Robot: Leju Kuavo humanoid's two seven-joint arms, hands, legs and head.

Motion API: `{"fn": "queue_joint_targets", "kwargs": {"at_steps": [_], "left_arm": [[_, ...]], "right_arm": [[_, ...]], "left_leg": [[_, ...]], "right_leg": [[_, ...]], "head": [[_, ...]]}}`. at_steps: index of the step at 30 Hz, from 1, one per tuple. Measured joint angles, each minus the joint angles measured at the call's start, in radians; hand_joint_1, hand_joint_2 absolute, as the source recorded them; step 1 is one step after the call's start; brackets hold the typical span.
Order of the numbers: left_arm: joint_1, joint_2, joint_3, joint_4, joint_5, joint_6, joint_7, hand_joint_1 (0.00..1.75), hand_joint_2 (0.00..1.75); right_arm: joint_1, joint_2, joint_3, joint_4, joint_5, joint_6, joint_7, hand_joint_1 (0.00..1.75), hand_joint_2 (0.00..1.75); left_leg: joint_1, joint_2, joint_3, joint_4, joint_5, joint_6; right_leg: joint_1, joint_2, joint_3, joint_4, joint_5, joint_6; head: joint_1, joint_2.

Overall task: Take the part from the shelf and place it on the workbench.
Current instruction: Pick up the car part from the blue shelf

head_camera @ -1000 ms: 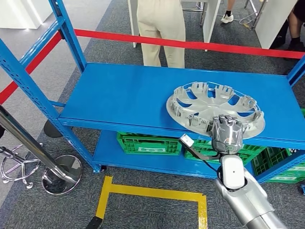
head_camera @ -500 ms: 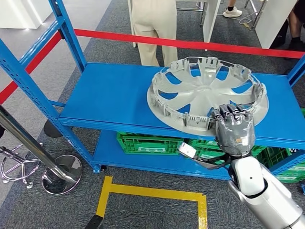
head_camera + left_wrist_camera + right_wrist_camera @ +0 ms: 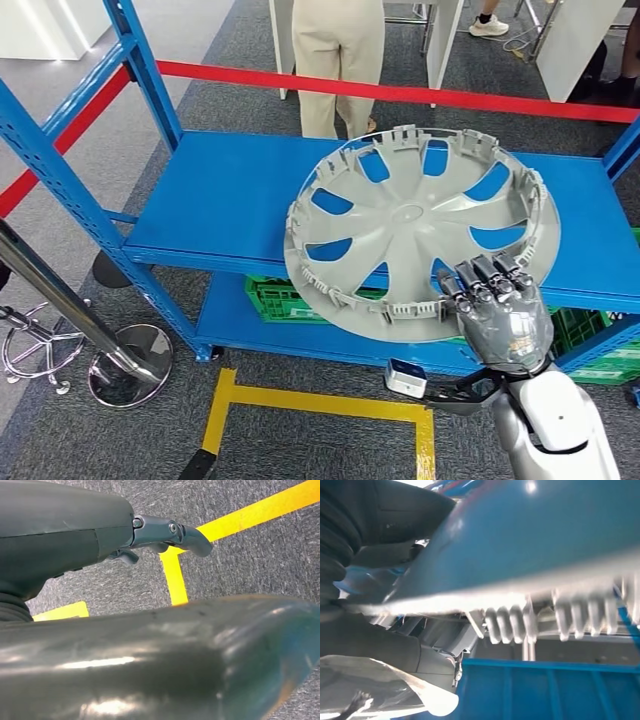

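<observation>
The blue steel shelf spreads across most of what I see, its upper deck bare where I look, green plastic crates tucked on the level below. A red barrier tape runs behind it, and a person in beige trousers stands beyond that. On the grey carpet in front, yellow floor tape marks a box.

The part, a large round silver-grey plastic wheel cover with spoke cut-outs and clips round its rim, is off the deck and tilted up towards me, hanging over the shelf's front edge. My right robot hand holds it by the near rim, dark fingers curled over the edge.

My left robot hand hangs down towards the carpet; I cannot tell how its fingers are set.

I judge the lift-off step is in hand. Next calls for drawing the cover clear of the shelf edge without the one-sided hold slipping, then turning to find the bench.
</observation>
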Motion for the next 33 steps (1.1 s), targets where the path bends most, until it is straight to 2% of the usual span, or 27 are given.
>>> {"fn": "queue_joint_targets", "kwargs": {"at_steps": [5,10,15,24,27,29,31,33], "left_arm": [[-0.001,-0.001,0.000,0.000,0.019,-0.009,-0.009,0.00,0.00],[-0.002,0.000,0.001,0.000,0.034,-0.019,-0.010,0.00,0.00],[-0.004,0.001,0.000,0.000,0.037,-0.024,-0.012,0.00,0.00],[-0.005,0.001,0.000,0.000,0.040,-0.027,-0.011,0.00,0.00],[-0.006,0.004,0.001,0.000,0.042,-0.029,-0.008,0.00,0.00],[-0.006,0.006,0.001,0.000,0.044,-0.029,-0.007,0.00,0.00],[-0.007,0.007,0.001,0.000,0.048,-0.029,-0.005,0.00,0.00],[-0.008,0.008,0.001,0.000,0.049,-0.028,-0.003,0.00,0.00]], "right_arm": [[0.045,0.146,-0.112,-0.052,0.000,0.000,-0.123,1.75,1.75],[0.070,0.222,-0.149,-0.092,0.000,0.000,-0.148,1.75,1.75],[0.087,0.260,-0.168,-0.126,0.000,-0.001,-0.155,1.75,1.75],[0.115,0.292,-0.189,-0.175,0.001,-0.003,-0.184,1.75,1.75],[0.125,0.304,-0.198,-0.194,0.001,-0.003,-0.187,1.75,1.75],[0.130,0.313,-0.203,-0.208,0.001,-0.003,-0.184,1.75,1.75],[0.135,0.317,-0.206,-0.221,0.001,-0.005,-0.179,1.75,1.75],[0.139,0.318,-0.207,-0.231,0.001,-0.007,-0.176,1.75,1.75]], "left_leg": [[0.000,0.000,0.000,0.000,0.000,0.000],[0.000,0.000,0.000,0.000,0.000,0.000],[0.000,0.000,0.000,0.000,0.000,0.000],[0.000,0.000,0.000,0.000,0.000,0.000],[-0.004,0.000,-0.003,0.007,0.000,0.009],[-0.002,0.003,0.002,-0.010,0.014,0.022],[0.004,0.008,0.009,-0.038,0.032,0.034],[0.007,0.013,0.008,-0.046,0.038,0.038]], "right_leg": [[0.000,0.001,0.000,0.000,0.000,0.000],[0.000,0.001,0.000,0.000,0.000,0.000],[0.000,0.001,0.000,0.000,0.000,0.000],[0.000,0.001,0.000,0.000,0.000,0.000],[-0.005,0.001,0.000,-0.006,0.008,0.009],[-0.006,0.002,0.000,-0.012,0.011,0.019],[-0.003,0.003,-0.020,0.022,-0.020,0.020],[-0.001,0.003,-0.073,0.136,-0.083,0.020]], "head": [[0.000,0.000],[0.000,0.000],[0.000,0.000],[0.000,0.000],[0.000,0.000],[0.000,0.000],[0.002,0.000],[0.004,0.000]]}}
